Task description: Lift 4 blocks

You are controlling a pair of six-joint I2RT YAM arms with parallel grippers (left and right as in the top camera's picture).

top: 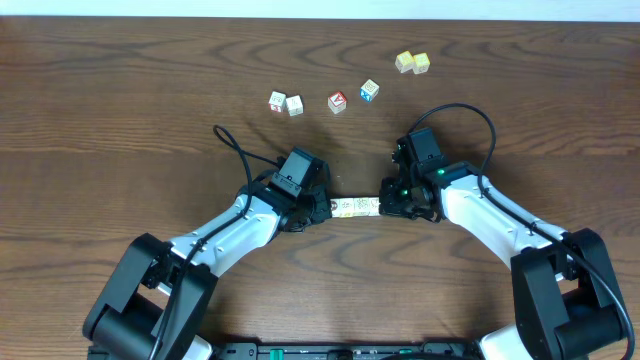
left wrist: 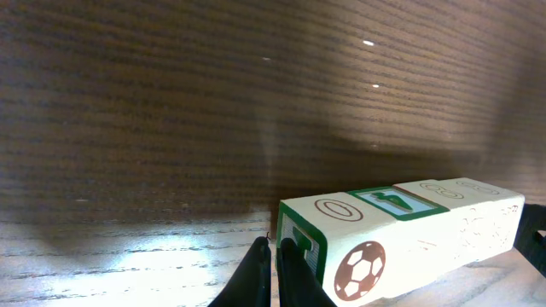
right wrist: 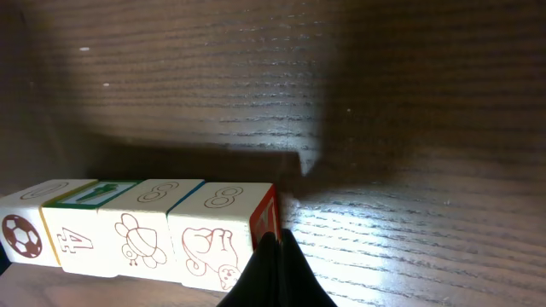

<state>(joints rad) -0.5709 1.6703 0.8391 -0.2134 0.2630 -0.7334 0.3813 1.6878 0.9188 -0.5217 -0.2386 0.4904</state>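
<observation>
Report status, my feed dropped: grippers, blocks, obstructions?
Left gripper shut, right gripper shut. Four blocks in a row, pinched between them. Spare cubes well behind, apart.

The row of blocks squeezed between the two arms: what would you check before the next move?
1. Row of four blocks is complete and in a straight line: ok.
2. Left gripper is shut, with its tip against the football end of the row: ok.
3. Right gripper is shut, with its tip against the opposite end: ok.
4. No visible gaps between neighbouring blocks: ok.
5. Row is raised clear of the table: cannot tell.
6. Loose cubes lie well away from the row: ok.
</observation>
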